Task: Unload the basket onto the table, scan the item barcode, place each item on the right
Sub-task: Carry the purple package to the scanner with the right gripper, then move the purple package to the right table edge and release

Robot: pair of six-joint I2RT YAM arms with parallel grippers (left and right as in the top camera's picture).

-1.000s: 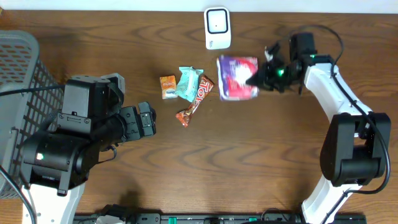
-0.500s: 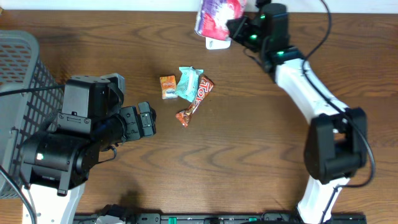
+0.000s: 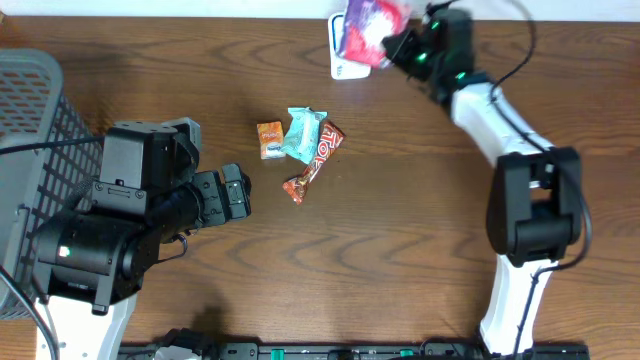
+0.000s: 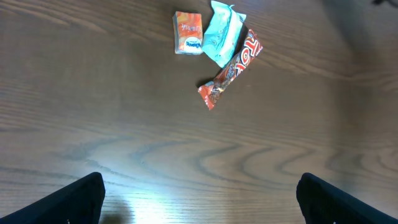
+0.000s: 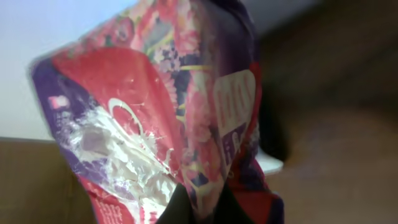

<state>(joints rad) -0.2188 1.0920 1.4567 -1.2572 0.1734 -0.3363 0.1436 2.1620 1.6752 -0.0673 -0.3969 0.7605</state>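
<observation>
Already lifted off the bench [image 3: 400, 260] a second ago, still held aloft: pouch [image 3: 368, 25] clamped in the closed right pincer [image 3: 402, 42], carried to the far edge, hanging just ahead of its tips and partly over the scanner [image 3: 343, 64]. Shifted a little sideways in the last half second as well. Probably means the presenting step is under way; no sign of a completed scan. Left pincer [image 3: 236, 194] unmoved, jaws wide apart, gripping nothing; bar [image 3: 314, 160], orange packet [image 3: 269, 139] and teal packet [image 3: 303, 134] ahead of it, apart from its tips.

From overhead: pouch against scanner, printed face unreadable. From right wrist: crinkled pouch close up, pinched at its lower edge, no barcode visible on the side shown. From left wrist: only bar, packets and bench.
</observation>
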